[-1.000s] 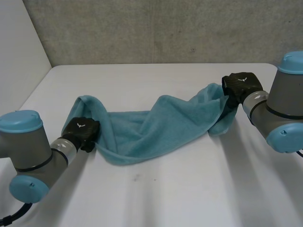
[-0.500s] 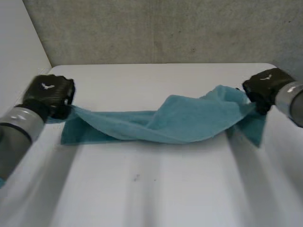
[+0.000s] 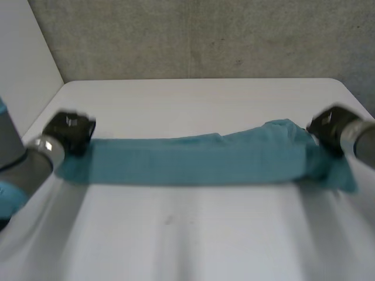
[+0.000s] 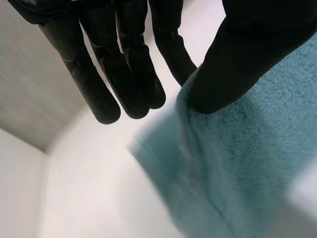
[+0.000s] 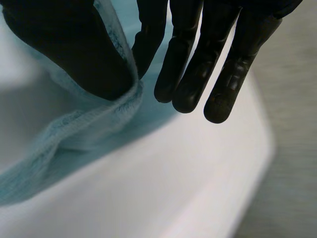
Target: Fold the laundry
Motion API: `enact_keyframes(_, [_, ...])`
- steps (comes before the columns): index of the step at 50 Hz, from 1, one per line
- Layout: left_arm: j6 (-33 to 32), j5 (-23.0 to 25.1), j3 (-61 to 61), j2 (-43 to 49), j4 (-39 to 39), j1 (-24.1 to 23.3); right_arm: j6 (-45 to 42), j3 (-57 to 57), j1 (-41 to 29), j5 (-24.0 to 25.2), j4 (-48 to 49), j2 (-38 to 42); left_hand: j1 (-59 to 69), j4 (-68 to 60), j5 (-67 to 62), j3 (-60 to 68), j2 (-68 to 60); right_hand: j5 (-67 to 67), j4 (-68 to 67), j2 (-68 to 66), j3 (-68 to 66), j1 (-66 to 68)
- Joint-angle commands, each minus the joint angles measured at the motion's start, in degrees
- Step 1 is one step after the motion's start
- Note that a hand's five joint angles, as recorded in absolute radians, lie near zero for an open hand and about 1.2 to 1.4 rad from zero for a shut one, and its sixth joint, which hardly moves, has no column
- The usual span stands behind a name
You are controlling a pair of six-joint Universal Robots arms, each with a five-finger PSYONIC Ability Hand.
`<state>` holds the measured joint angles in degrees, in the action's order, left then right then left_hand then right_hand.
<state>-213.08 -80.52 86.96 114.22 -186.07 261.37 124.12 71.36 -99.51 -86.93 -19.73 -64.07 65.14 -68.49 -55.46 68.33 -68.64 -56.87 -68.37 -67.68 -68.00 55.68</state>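
Spread wide since a second ago, our hands have drawn the towel (image 3: 199, 159) from a sagging bunch into a taut band over the worktop (image 3: 193, 234), running from 9 to 3 o'clock. Our left hand (image 3: 69, 132) pinches the 9 o'clock end between thumb and finger, and our right hand (image 3: 328, 126) pinches the 3 o'clock end. We should keep both ends level and evenly tensioned, then lay it flat. The middle hump has gone.
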Motion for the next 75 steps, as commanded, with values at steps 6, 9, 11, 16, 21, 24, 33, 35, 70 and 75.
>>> enact_keyframes(6, [11.01,-8.50,-31.40,-1.36,-22.99,-3.67,11.14,-32.25,-4.29,-5.00,28.96,2.19,14.86,-11.51,-14.54,11.67,-11.36,-13.13,-11.63,-12.32,-12.00,24.32])
enact_keyframes(9, [13.03,-10.45,-31.33,-3.47,-26.61,-3.67,13.51,-28.82,-4.38,-4.91,34.85,-1.50,14.86,-11.51,-14.54,11.67,-11.36,-13.13,-11.63,-12.32,-12.00,24.32])
enact_keyframes(11, [13.65,-10.54,-30.28,-3.92,-26.45,-3.76,14.04,-21.30,-4.20,-3.78,34.67,-5.96,14.86,-11.51,-14.54,11.67,-11.36,-13.13,-11.63,-12.32,-12.00,24.32])
enact_keyframes(16, [14.53,-10.10,-21.83,-5.68,-25.66,-3.23,14.39,-9.26,-3.50,-0.79,34.76,-8.00,14.86,-11.51,-14.54,11.67,-11.36,-13.13,-11.63,-12.32,-12.00,24.32])
enact_keyframes(21, [14.53,-9.48,-10.75,-6.38,-25.66,-2.70,14.48,1.81,-3.24,1.06,34.49,-8.35,14.86,-11.51,-14.54,11.67,-11.36,-13.13,-11.63,-12.32,-12.00,24.32])
enact_keyframes(24, [14.53,-8.61,-2.49,-6.38,-25.66,-2.62,14.48,8.94,-3.32,1.76,34.58,-8.27,14.86,-11.51,-14.54,11.67,-11.36,-13.13,-11.63,-12.32,-12.00,24.32])
enact_keyframes(33, [14.19,-3.25,15.69,-2.09,-27.77,-2.26,15.10,21.44,-2.36,7.82,35.37,-3.80,14.86,-11.51,-14.54,11.67,-11.36,-13.13,-11.63,-12.32,-12.00,24.32])
enact_keyframes(35, [14.01,-3.07,16.67,-1.20,-27.68,-2.18,15.27,21.97,-1.66,8.61,35.29,-2.04,14.86,-11.51,-14.54,11.67,-11.36,-13.13,-11.63,-12.32,-12.00,24.32])
enact_keyframes(70, [14.62,-3.07,18.87,-2.78,-27.06,0.64,60.87,24.17,14.34,17.14,24.21,0.87,14.86,-11.51,-14.54,11.67,-11.36,32.74,34.23,33.55,33.87,-21.54])
enact_keyframes(75, [14.71,-3.16,18.51,-2.78,-27.06,0.72,63.52,23.91,14.26,19.16,24.21,1.75,14.86,-11.51,-14.54,11.67,-11.36,31.22,32.72,32.04,32.36,-20.03])
